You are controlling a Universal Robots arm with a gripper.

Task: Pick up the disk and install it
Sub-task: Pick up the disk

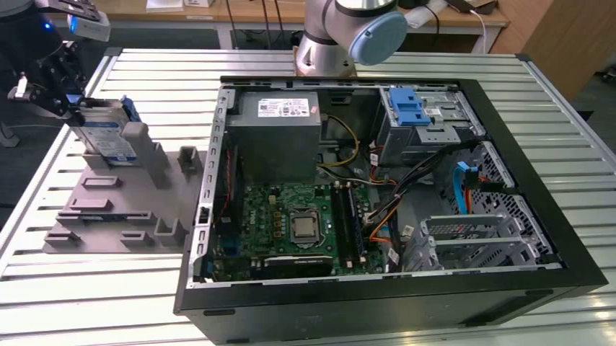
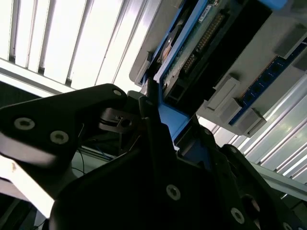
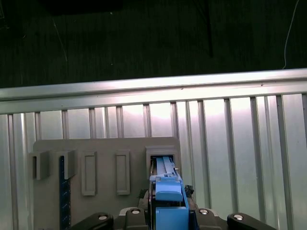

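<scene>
Gripper (image 1: 68,108) is clamped on the disk (image 1: 104,137), w/ its black fingers (image 2: 152,115) pinching the blue frame (image 3: 168,199) from both sides. No gap shows btwn pads and plastic in the second wrist view. The grip sits on the disk's upper end, at the corner twd the exterior view's left.

Disk stands on edge, label side facing the exterior view's camera, lower part down in the end slot of a grey holder (image 1: 115,216). Can't tell if it is fully seated or partly raised. Its underside w/ the connector row shows in the second wrist view (image 2: 192,48).

Holder lies flat on a slatted alu table (image 1: 97,303), near the edge at the exterior view's left. It has several other slots (image 3: 88,172) and a thin blue strip (image 3: 61,191) along one.

Just beside the holder, twd the exterior view's right, lies an open black PC case (image 1: 539,216). Inside it are a green motherboard (image 1: 288,223), a grey metal box w/ white sticker (image 1: 279,137) and a drive cage w/ a blue latch (image 1: 409,108). Arm base (image 1: 332,36) stands on the table behind the case.

Beyond the table: wooden benches (image 1: 192,9) and a dark floor (image 3: 144,38).
</scene>
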